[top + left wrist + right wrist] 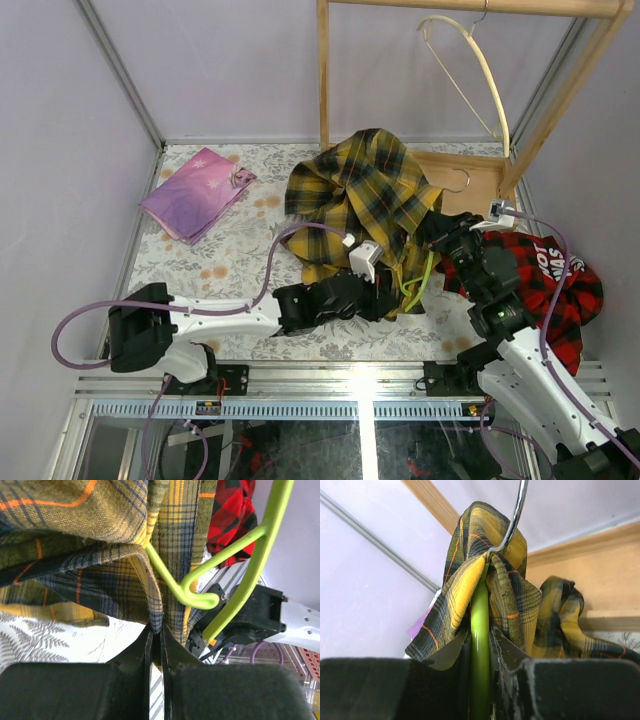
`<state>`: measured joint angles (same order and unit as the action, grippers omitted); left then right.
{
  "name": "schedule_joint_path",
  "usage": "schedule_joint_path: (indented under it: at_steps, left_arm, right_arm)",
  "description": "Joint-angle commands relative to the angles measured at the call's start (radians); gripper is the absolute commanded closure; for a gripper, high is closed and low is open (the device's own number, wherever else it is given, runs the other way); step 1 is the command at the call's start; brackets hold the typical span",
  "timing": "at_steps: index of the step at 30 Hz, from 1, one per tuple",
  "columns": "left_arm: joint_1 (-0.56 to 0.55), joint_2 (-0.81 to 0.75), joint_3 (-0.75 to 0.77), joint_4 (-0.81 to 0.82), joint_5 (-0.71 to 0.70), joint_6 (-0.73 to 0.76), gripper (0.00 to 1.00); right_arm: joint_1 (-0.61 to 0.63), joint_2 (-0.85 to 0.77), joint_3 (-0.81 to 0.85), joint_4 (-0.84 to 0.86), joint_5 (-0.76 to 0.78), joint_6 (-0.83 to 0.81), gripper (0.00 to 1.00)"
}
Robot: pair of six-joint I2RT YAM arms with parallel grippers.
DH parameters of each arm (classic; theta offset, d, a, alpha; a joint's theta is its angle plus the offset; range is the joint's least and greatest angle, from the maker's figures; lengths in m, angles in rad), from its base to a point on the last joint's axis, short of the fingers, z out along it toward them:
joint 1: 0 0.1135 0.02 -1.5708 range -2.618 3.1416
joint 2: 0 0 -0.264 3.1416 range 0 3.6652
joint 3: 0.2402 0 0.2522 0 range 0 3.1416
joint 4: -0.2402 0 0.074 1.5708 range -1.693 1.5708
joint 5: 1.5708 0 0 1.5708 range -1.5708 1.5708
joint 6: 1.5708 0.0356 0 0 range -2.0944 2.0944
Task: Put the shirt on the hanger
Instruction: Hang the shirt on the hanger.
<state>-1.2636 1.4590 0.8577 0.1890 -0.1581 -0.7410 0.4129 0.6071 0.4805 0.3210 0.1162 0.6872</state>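
Note:
The yellow-and-black plaid shirt (365, 195) is bunched up at the table's middle, draped over the yellow-green hanger (418, 278). My left gripper (385, 297) is shut on a fold of the shirt (158, 622) at its lower edge. My right gripper (440, 232) is shut on the hanger's green bar (480, 645); shirt cloth (485, 580) wraps the bar above the jaws and the silver hook (516, 515) rises out of it. In the left wrist view the hanger (240, 575) shows its bent arm beside the shirt.
A red-and-black plaid garment (545, 285) lies at the right under my right arm. A wooden rack (470, 90) with a cream hanger (480, 65) stands at the back right. A pink-purple bag (195, 190) lies at the back left.

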Motion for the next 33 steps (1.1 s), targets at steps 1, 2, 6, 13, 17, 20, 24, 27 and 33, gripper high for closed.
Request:
schedule_joint_path:
  at_steps: [1,2,6,13,17,20,24,27,33]
  left_arm:
    - [-0.037,0.057,0.037,-0.087,0.07,0.049,1.0]
    - [-0.041,0.065,0.04,-0.085,0.071,0.048,1.0]
    - [-0.059,0.1,0.037,-0.066,0.066,0.04,1.0]
    - [-0.091,0.121,0.026,-0.046,0.074,0.011,1.0]
    - [-0.108,0.115,0.036,-0.044,0.096,-0.015,1.0]
    - [-0.123,0.114,0.051,-0.047,0.12,-0.039,1.0]
    - [-0.145,0.11,0.067,-0.066,0.143,-0.065,1.0]
    - [-0.165,0.106,0.073,-0.065,0.162,-0.084,1.0]
    - [-0.21,0.141,0.113,-0.095,0.19,-0.078,1.0]
  right_arm:
    - [-0.003,-0.008,0.108,0.17,0.174,-0.028,1.0]
    - [-0.003,-0.005,0.112,0.173,0.184,-0.026,1.0]
    - [-0.004,0.004,0.121,0.177,0.214,-0.022,1.0]
    - [-0.004,0.015,0.107,0.188,0.252,-0.058,1.0]
    - [-0.004,0.027,0.069,0.231,0.278,-0.074,1.0]
    - [-0.004,0.045,0.052,0.268,0.282,-0.09,1.0]
    - [-0.004,0.06,0.052,0.296,0.295,-0.126,1.0]
    - [-0.003,0.067,0.062,0.305,0.32,-0.146,1.0]
    - [-0.005,0.109,0.102,0.32,0.349,-0.154,1.0]
